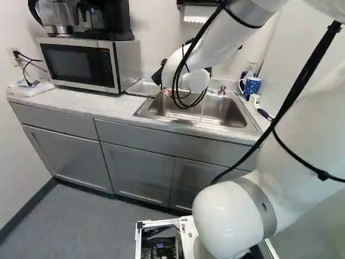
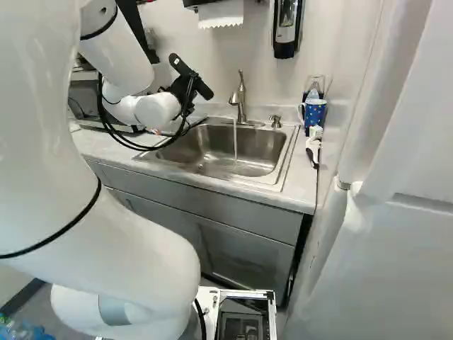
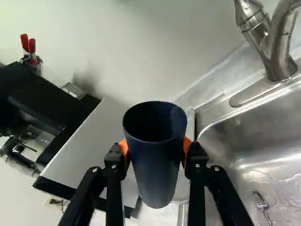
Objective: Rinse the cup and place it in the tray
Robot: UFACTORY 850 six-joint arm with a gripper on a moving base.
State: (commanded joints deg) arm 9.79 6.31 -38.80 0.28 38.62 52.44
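A black gripper [image 3: 155, 148] clasps a dark blue cup [image 3: 155, 162] outside the running water [image 2: 235, 138], perhaps rinsed but not yet in the tray [image 1: 141, 87].

The inner bottom of the dark blue cup [image 3: 157, 174] is lost in shadow, and the cup cannot be made out in either base view. In the left base view the arm [image 1: 232, 218] mostly hides the faucet [image 2: 241, 99], and the top edge cuts off the coffee maker [image 1: 110, 21]. The soap dispenser [image 2: 286, 28] is cropped at the top of the right base view, where the arm covers much of the microwave [image 1: 81, 65]
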